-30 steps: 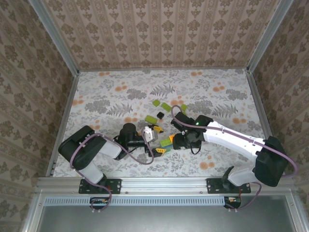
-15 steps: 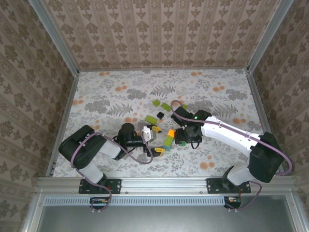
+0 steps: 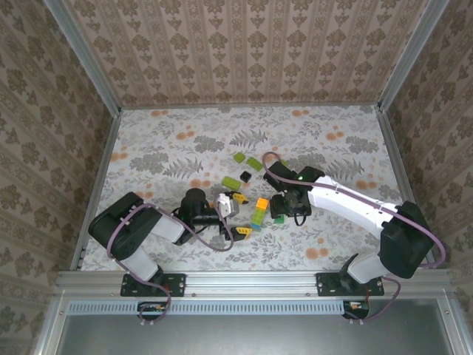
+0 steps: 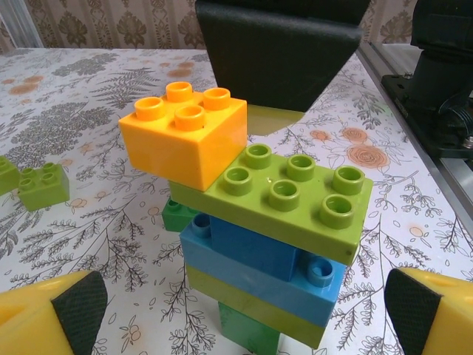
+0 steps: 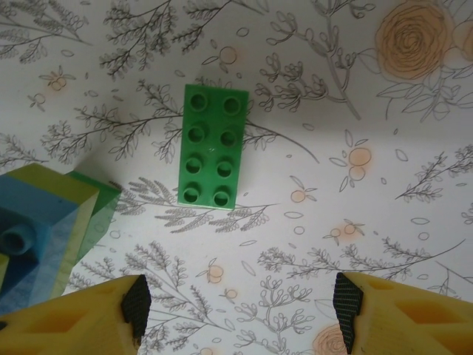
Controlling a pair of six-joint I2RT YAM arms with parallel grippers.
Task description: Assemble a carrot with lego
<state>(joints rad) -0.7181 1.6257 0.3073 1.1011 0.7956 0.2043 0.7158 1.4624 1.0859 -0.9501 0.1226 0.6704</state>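
Top external view puts the stack (image 3: 256,214) just below the middle of the frame, standing on the tabletop (image 3: 170,140) between my two grippers. From the left wrist I read it top down: an orange brick (image 4: 185,140) seated on one end of a long lime brick (image 4: 295,194), then a blue brick (image 4: 255,259), another lime layer and a green base. That orange-on-lime pair is all I can call carrot so far, so I judge the job early. There is no tapering orange run, and the blue layer hardly belongs in one. Loose lego (image 3: 230,183) lies scattered above and left of the stack, with my left gripper's yellow fingertip (image 3: 242,231) to its lower left. The left gripper (image 4: 244,307) is spread wide, one finger either side of the stack, touching nothing that I can see. The right gripper (image 5: 242,302) is likewise apart and empty, hovering over a dark green brick (image 5: 209,146) that lies flat beside the stack, in the upper middle of its frame.
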